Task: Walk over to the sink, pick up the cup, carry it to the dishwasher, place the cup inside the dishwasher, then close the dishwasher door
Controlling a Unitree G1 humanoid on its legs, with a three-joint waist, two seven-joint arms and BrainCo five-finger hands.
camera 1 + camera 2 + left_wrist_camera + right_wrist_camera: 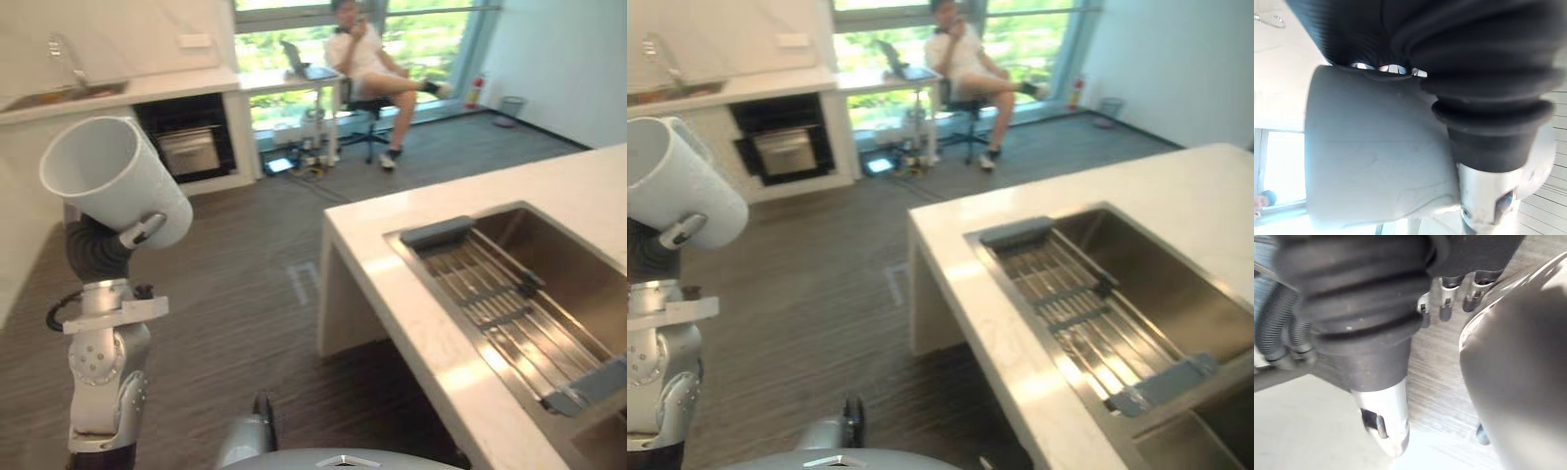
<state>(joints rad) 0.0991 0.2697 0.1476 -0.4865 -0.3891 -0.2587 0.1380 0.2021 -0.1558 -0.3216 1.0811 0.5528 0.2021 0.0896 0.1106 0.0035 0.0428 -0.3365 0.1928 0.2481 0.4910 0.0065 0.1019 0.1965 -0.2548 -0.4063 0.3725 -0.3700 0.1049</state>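
Note:
A white cup [113, 176] is held up at the left, tilted, its open mouth toward the upper left. My left hand [103, 245] is shut on it from below, the thumb pressed to its side. Up close, the left wrist view has the cup's wall [1376, 156] against the hand's dark cover [1474, 73]. Under the far counter, a dark appliance bay [186, 142] stands open with a silver rack inside. My right hand [1376, 333] hangs low over the wooden floor, holding nothing that I can see.
A white island counter [392, 264] with a steel sink [558, 264] and drain rack fills the right. A far counter with a faucet [64, 59] runs along the left wall. A person [367, 59] sits on a chair by the window. Dark wooden floor [245, 264] lies between.

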